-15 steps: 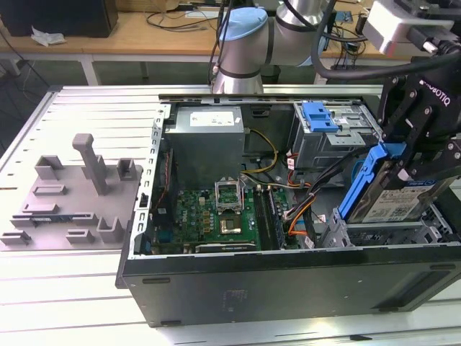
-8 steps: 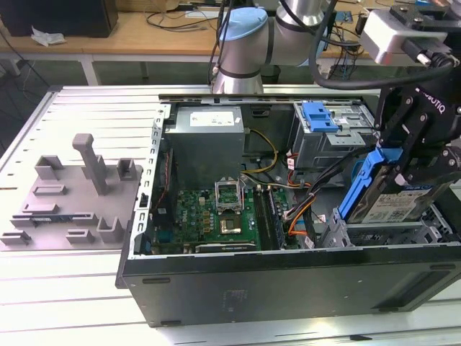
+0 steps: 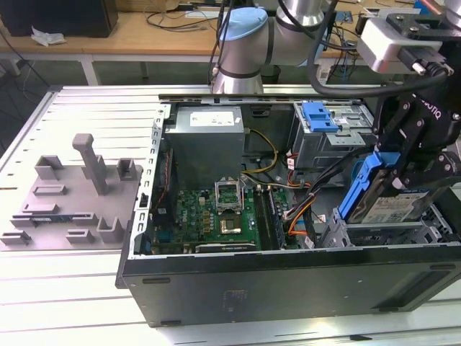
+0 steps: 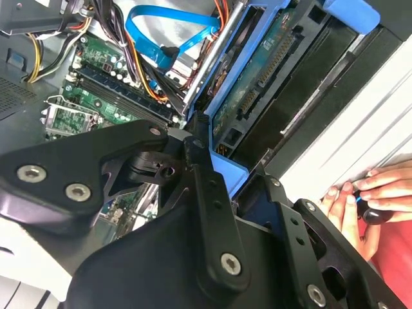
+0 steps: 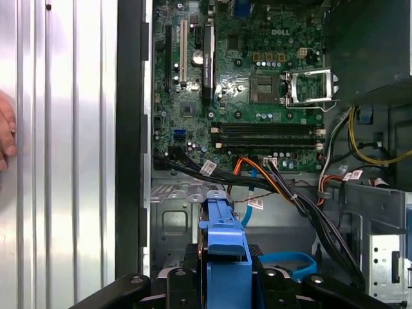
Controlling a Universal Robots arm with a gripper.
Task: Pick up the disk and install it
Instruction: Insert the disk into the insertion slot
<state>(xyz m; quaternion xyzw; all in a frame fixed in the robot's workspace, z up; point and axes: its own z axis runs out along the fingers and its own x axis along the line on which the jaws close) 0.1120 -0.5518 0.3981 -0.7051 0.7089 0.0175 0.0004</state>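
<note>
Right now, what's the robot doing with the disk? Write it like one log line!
gripper: shut on disk | disk: lifted, tilted over drive cage, exterior view's right | install: not yet done

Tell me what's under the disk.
A gray metal drive bay sits beneath the tilted disk. Its floor directly below the disk is covered.

There is one open computer case (image 3: 288,282), one motherboard (image 3: 209,213), one power supply (image 3: 207,144), one disk (image 3: 394,207), two blue brackets (image 3: 319,115), one grey fixture (image 3: 72,205), one robot arm (image 3: 248,40).
</note>
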